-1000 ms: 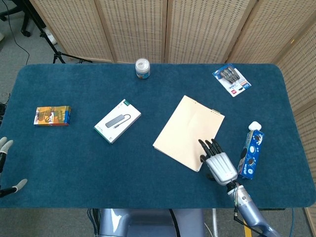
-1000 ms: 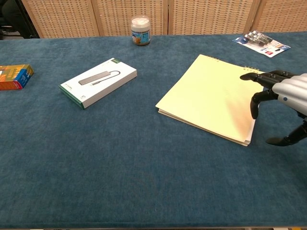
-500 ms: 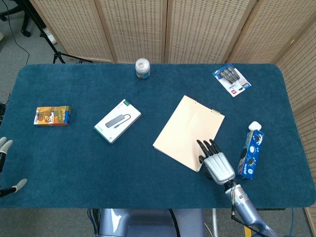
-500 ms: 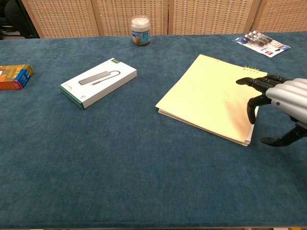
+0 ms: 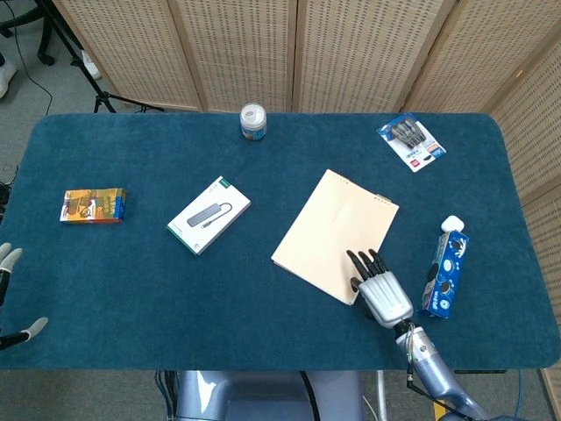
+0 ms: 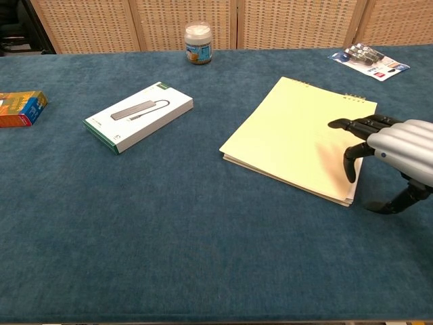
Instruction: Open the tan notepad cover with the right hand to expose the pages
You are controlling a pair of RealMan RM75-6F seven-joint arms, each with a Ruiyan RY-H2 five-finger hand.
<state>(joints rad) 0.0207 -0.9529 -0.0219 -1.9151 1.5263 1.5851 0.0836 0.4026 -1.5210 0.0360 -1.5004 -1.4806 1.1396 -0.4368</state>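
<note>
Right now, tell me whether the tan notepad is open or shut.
Shut: the tan notepad lies flat with its cover down, no pages exposed; the right hand hovers at its corner.

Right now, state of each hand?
Left hand: open, holding nothing, at the table's left edge.
Right hand: open, fingers over the closed notepad corner, gripping nothing.

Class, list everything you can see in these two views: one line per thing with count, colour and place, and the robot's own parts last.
notepad: 1, tan, closed, right of centre
white box: 1, white with green edge, left of centre
jar: 1, white lid, far edge, middle
orange box: 1, orange and blue, far left
blister pack: 1, blue and red, far right corner
carton: 1, blue and white, right of notepad
table: 1, dark teal cloth
right hand: 1, silver and black, fingers over notepad's near right corner
left hand: 1, partly seen, left edge
</note>
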